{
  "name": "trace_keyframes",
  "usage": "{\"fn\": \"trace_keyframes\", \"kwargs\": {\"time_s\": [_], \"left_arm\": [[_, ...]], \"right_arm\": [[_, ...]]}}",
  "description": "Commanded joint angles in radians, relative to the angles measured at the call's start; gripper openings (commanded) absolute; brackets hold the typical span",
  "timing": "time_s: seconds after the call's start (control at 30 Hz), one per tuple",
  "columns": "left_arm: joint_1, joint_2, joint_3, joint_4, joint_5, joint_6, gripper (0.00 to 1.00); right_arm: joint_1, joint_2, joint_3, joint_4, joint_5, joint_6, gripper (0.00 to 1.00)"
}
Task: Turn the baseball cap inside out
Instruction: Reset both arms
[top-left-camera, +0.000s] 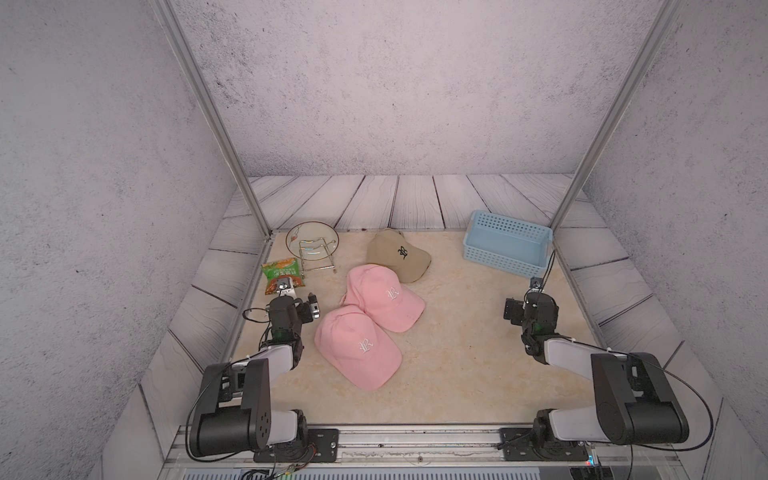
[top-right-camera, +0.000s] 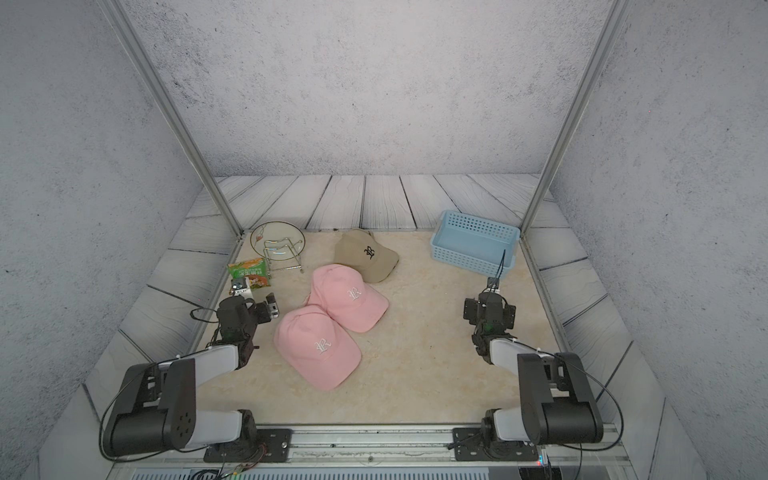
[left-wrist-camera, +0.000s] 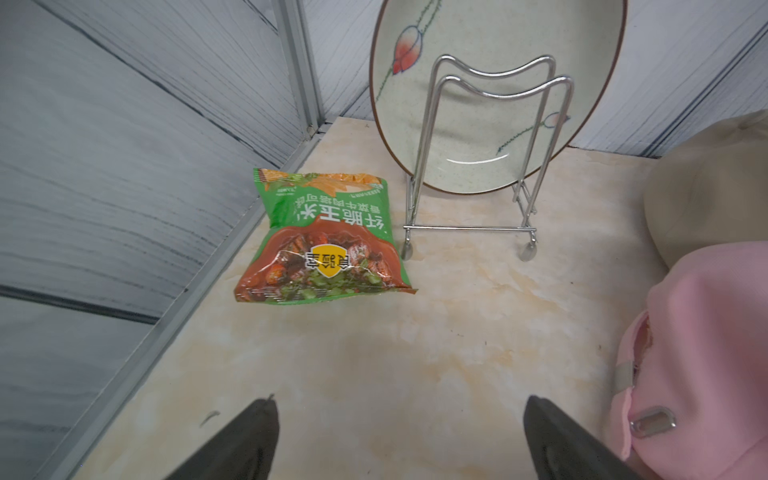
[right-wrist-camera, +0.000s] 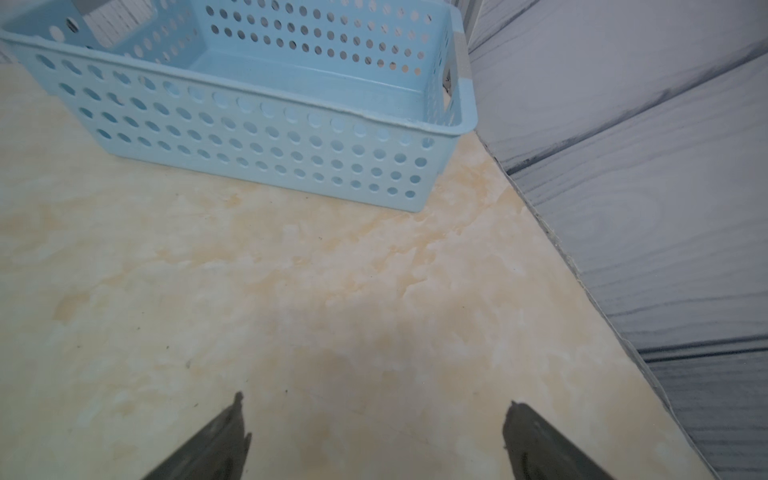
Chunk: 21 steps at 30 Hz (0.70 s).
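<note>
I find the near pink fabric cap (top-left-camera: 357, 347) touching the far pink fabric cap (top-left-camera: 384, 297), khaki fabric cap (top-left-camera: 397, 255) just behind; blue plastic basket (top-left-camera: 505, 266) back right; green snack packet (top-left-camera: 282, 272) left.

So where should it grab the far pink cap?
The far pink cap lies dome up, brim toward the right arm, and its strap gap faces the left gripper. So it should probably pinch the back rim by that gap, coming in from the left.
</note>
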Motion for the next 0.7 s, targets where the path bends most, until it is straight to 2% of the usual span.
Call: {"fn": "trace_keyframes", "kwargs": {"time_s": [0.0,0.17,0.2,0.3,0.37,0.5,0.67], "left_arm": [[0.011,0.059,0.01,0.125,0.094,0.024,0.98],[0.012,0.133,0.016,0.199,0.126,0.036,0.98],[0.012,0.142,0.019,0.205,0.139,0.042,0.98],[0.007,0.118,0.052,0.098,0.133,0.053,0.98],[0.005,0.129,0.051,0.118,0.135,0.054,0.98],[0.003,0.122,0.064,0.082,0.126,0.057,0.98],[0.001,0.124,0.065,0.083,0.122,0.059,0.98]], "right_arm": [[-0.013,0.008,-0.007,0.168,-0.09,-0.001,1.0],[-0.015,0.187,-0.098,0.539,-0.112,-0.019,1.0],[-0.013,0.191,-0.098,0.55,-0.112,-0.021,1.0],[-0.014,0.141,-0.046,0.361,-0.062,0.008,1.0],[-0.014,0.145,-0.02,0.318,-0.056,0.01,1.0],[-0.013,0.185,-0.051,0.447,-0.059,-0.002,1.0],[-0.012,0.183,-0.047,0.434,-0.056,0.0,1.0]]}}
